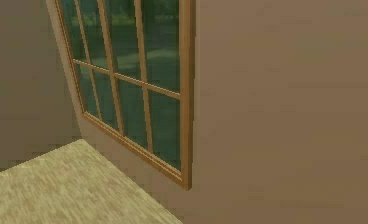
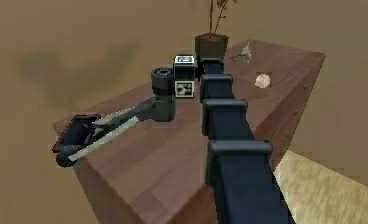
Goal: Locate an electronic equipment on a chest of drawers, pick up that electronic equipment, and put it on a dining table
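Ahead of you stand a plain wall [image 1: 282, 110] and a tall window [image 1: 132, 80] with a wooden frame, above a strip of pale floor [image 1: 62, 185]. Nothing there serves the task, so take the base as parked side-on so that the arm works out to the side.

On that side you see a long wooden top [image 2: 142, 170] with a flat brown side panel. You cannot tell from here whether it is the chest of drawers or the dining table. The arm [image 2: 237, 150] lies stretched out above it, which suggests a reach to the middle of the surface, not to its near edge.

At the far end of the top stands a dark pot [image 2: 211, 47] with a bare twig, set back as decoration and in line with the arm. The white squares just in front of the pot are tags on the arm's wrist [image 2: 184, 88].

The gripper [image 2: 80, 140] points toward the arm side view's left, low over the wood. Treat its state as unknown: you cannot tell how the fingers stand, nor whether they hold anything.

A dark lump [image 2: 78, 128] with a touch of red shows at the fingers' end. It may be the electronic equipment, or only the fingertips.

Near the pot lie a small pale lump [image 2: 262, 80] and a greenish scrap [image 2: 244, 50], well apart from the gripper.
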Controlling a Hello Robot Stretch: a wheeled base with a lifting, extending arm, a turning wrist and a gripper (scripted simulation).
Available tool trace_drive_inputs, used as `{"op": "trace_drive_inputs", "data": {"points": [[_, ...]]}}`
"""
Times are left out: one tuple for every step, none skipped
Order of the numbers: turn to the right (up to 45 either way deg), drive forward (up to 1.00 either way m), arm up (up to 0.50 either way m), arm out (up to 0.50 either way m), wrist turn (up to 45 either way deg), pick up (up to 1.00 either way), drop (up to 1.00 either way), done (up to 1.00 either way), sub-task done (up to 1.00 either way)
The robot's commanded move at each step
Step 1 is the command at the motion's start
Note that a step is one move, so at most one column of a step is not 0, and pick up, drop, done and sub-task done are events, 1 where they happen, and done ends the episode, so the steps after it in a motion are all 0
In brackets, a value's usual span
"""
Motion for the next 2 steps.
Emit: {"op": "trace_drive_inputs", "data": {"points": [[0.0, 0.0, 0.0, 0.0, -42.0, 0.0, 0.0, 0.0, 0.0], [0.0, 0.0, 0.0, -0.22, 0.0, 0.0, 0.0, 0.0, 0.0]]}}
